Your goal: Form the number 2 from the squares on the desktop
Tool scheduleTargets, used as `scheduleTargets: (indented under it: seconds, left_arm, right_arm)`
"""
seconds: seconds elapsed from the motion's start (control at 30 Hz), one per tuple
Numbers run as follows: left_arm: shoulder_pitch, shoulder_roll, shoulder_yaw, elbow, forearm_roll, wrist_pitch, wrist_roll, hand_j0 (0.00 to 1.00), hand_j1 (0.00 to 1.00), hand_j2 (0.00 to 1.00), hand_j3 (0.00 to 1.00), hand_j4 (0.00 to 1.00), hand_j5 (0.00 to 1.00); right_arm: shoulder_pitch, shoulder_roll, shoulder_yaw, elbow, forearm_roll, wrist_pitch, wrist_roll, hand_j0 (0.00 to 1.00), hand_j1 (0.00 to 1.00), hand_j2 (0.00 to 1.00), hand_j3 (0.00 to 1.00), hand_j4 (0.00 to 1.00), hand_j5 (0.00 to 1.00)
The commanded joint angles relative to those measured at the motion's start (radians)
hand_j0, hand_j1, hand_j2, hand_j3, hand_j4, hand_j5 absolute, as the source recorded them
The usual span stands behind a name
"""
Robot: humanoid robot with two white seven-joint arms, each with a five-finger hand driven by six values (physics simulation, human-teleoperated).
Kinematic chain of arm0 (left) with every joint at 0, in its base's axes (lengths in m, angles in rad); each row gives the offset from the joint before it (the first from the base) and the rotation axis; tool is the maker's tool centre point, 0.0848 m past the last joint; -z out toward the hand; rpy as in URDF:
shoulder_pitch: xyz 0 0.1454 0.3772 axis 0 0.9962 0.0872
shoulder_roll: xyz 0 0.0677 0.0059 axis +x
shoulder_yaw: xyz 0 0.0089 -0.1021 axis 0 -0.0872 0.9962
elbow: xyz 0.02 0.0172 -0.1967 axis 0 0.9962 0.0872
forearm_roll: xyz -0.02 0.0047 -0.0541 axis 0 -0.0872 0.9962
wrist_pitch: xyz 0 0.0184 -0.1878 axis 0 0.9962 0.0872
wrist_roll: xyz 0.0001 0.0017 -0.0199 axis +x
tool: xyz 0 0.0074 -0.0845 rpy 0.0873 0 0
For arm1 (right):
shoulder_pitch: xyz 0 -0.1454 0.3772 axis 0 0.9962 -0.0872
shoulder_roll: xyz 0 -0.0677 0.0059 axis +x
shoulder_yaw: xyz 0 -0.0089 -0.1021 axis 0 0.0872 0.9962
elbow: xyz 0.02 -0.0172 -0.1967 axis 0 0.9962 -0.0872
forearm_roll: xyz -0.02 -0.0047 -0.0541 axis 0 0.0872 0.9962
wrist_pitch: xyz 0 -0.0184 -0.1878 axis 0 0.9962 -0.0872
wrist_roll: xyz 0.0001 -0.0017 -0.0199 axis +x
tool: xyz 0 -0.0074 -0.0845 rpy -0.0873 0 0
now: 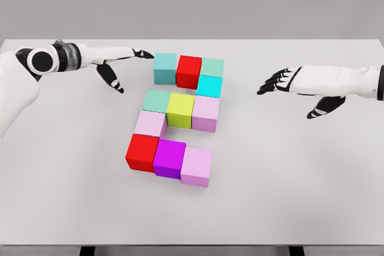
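I see the blocks at the table's [312, 196] centre, laid out as a 2. The top row runs teal block [164, 68], red block [188, 71], green block [212, 66], with a cyan block [209, 86] touching just under the green one at 6 o'clock. The middle row is mint block [156, 99], yellow block [180, 110], pink block [205, 113]. A pale pink block [149, 123] sits below the mint one. The bottom row reads red cube [141, 151], magenta block [168, 157], lilac block [197, 166]. My left hand [117, 64] is at 10 o'clock, fingers spread, holding nothing, index tip just beside the teal block. My right hand [300, 85] hovers at 3 o'clock, well apart, loosely open and empty.
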Motion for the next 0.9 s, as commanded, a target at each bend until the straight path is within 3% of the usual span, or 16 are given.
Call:
scheduleTargets:
  seconds: [0.0,0.67,0.87]
  left_arm:
    - [0.000,-0.002,0.002,-0.003,0.005,-0.015,0.000,1.00,1.00,1.00,1.00,1.00,1.00]
    - [-0.024,-0.017,0.017,-0.006,0.017,-0.002,0.000,1.00,1.00,1.00,1.00,1.00,1.00]
    - [-0.037,-0.074,0.022,-0.031,0.074,0.139,0.000,1.00,1.00,1.00,1.00,1.00,1.00]
  right_arm:
    - [0.000,-0.001,-0.001,-0.001,-0.006,0.003,0.000,1.00,1.00,1.00,1.00,1.00,1.00]
    - [0.000,-0.013,-0.007,0.001,-0.006,0.003,0.000,1.00,1.00,1.00,1.00,1.00,1.00]
    - [0.002,-0.015,-0.008,-0.007,-0.008,0.003,0.000,1.00,1.00,1.00,1.00,1.00,1.00]
